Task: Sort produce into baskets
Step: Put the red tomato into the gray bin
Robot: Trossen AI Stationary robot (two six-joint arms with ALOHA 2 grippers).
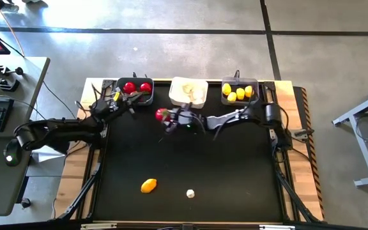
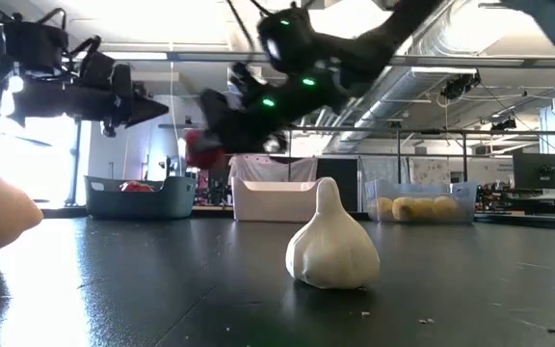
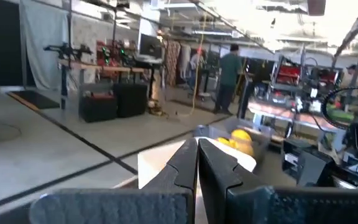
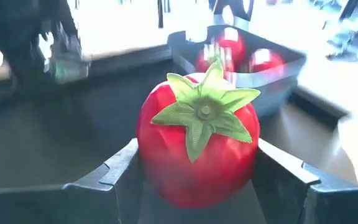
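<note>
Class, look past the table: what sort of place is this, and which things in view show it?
Probably a robotics lab or workshop: bare concrete floor, exposed ceiling ducts, and workbenches loaded with equipment behind the black table.

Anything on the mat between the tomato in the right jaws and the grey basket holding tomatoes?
No. In the high view, only bare black mat separates the held tomato from the grey basket; the right wrist view agrees.
</note>
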